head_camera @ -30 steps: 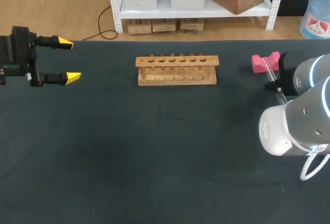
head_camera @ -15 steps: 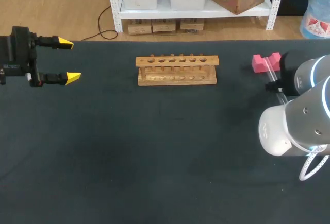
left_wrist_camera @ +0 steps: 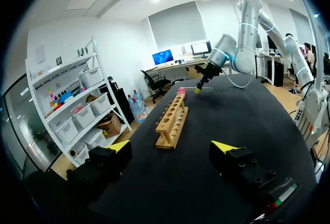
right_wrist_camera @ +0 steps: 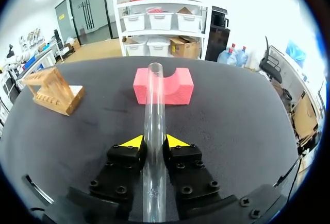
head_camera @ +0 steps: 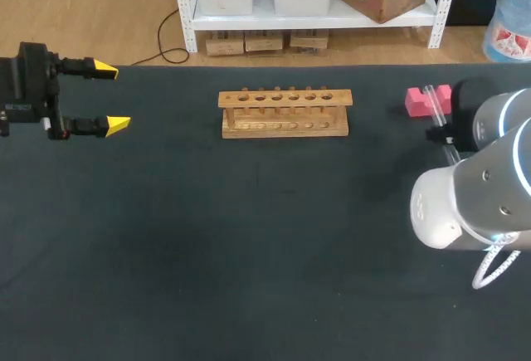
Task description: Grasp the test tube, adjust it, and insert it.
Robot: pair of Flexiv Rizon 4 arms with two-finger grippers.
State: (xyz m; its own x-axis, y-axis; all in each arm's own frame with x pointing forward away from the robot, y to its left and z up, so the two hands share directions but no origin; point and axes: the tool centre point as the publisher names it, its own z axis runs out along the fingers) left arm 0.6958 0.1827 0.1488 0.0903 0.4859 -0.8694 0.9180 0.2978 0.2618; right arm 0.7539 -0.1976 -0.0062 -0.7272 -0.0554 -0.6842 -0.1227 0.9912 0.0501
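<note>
Test tube of clear glass, seen from above, at the right far side of the dark tabletop, far end at the pink foam block with its rounded notch. Near end lost under the white and silver right arm, black gripper fingers visible at the tube just before it. Wooden rack with one row of holes near the middle far edge, all holes vacant, well apart from tube and block. Left gripper at the left edge, yellow tips spread wide, nothing between them.

From the left wrist: left gripper wide apart above bare tabletop, wooden rack ahead, right arm far beyond it, bent down over the pink foam block.

From the right wrist: right gripper narrow, both yellow tips pressed to the test tube from either side. Tube pointing straight ahead, open mouth at the block's notch; touching it or not, cannot tell. Rack off to one side, well apart.
</note>
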